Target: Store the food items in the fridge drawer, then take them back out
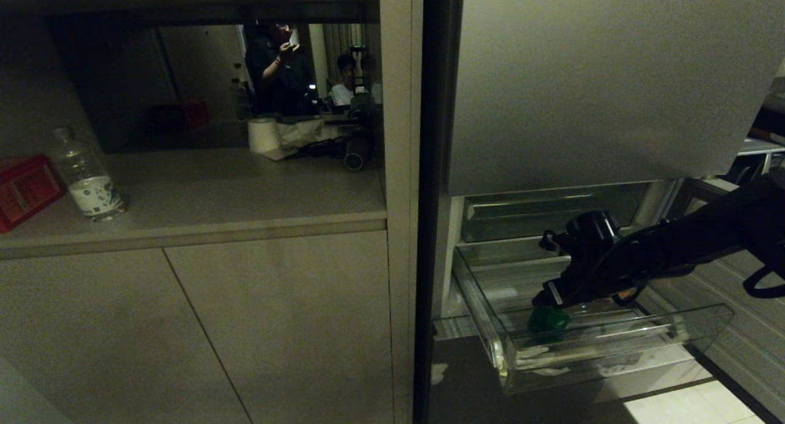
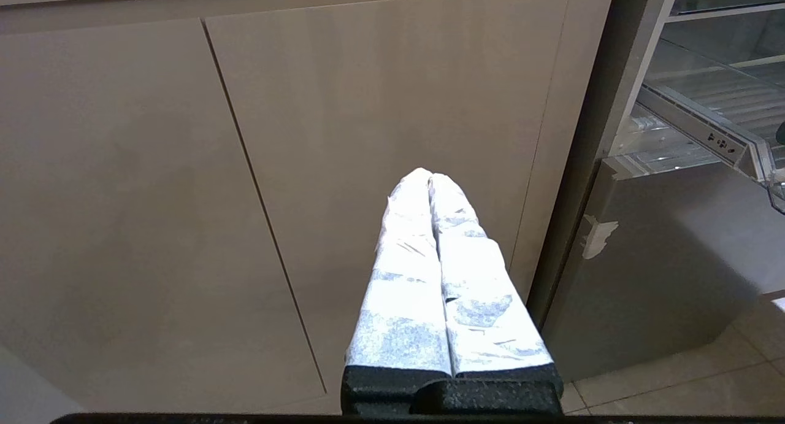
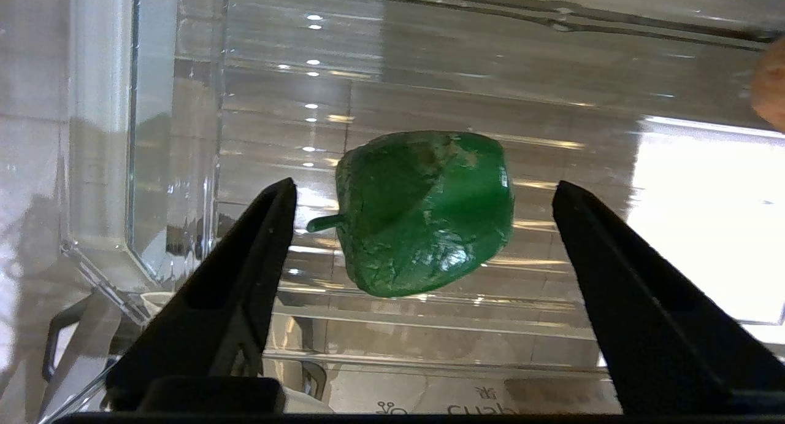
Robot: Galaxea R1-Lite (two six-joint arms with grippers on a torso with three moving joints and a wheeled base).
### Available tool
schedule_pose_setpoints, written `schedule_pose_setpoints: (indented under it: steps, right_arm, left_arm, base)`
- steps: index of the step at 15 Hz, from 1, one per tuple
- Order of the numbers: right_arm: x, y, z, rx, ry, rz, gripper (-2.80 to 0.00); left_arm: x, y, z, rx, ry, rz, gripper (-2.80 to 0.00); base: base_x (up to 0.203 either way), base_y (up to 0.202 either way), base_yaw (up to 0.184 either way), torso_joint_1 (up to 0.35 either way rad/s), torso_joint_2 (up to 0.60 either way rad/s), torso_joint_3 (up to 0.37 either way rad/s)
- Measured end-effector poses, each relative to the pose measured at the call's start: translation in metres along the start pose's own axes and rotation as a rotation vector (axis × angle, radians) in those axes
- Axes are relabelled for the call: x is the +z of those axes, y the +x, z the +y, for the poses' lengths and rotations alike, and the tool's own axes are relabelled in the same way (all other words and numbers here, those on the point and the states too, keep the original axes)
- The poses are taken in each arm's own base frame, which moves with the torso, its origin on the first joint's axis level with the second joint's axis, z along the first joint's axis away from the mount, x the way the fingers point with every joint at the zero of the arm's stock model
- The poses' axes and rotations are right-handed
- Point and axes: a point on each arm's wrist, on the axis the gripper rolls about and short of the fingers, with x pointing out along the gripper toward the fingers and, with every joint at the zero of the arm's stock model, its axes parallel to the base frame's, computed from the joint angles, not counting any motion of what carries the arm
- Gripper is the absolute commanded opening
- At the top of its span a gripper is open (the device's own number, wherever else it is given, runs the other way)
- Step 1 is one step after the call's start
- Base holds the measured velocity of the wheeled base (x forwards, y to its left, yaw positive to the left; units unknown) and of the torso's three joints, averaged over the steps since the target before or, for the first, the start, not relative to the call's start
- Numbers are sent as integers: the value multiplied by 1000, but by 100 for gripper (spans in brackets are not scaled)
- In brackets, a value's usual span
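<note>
— Drawer first: what's nearest?

— The wide clear plastic fridge drawer (image 1: 619,350) stands pulled out below the fridge door, its tall front lip toward the robot. On its ribbed floor, near the left front corner, lies a glossy green bell pepper (image 3: 426,212) with a short stem.

— And the right tool?

— The right tool (image 1: 547,301) hangs just above the pepper, its black jaws spread wide on either side and not touching it.

— The left tool?

— The left tool (image 2: 429,181), fingers wrapped in white, is closed and empty before the beige cabinet doors (image 2: 380,135).

— Farther back?

— A clear plastic bottle (image 1: 86,175) and a red box (image 1: 24,188) sit on the cabinet shelf.
</note>
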Motion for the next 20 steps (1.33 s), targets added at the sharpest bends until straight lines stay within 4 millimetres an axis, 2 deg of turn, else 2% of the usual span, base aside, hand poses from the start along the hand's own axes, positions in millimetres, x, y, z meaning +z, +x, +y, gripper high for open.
schedule_pose_setpoints:
  steps: [6, 11, 20]
  right_arm:
    - [-9, 2, 0, 50, 9, 44, 0]
    - [-15, 3, -10, 41, 32, 61, 0]
    - [-20, 25, -10, 96, 37, 84, 0]
  left_arm:
    - [0, 0, 0, 0, 0, 0, -280]
    - [0, 0, 0, 0, 0, 0, -280]
    - [0, 0, 0, 0, 0, 0, -280]
  base:
    - [0, 0, 0, 0, 0, 0]
    - [0, 0, 0, 0, 0, 0]
    - [0, 0, 0, 0, 0, 0]
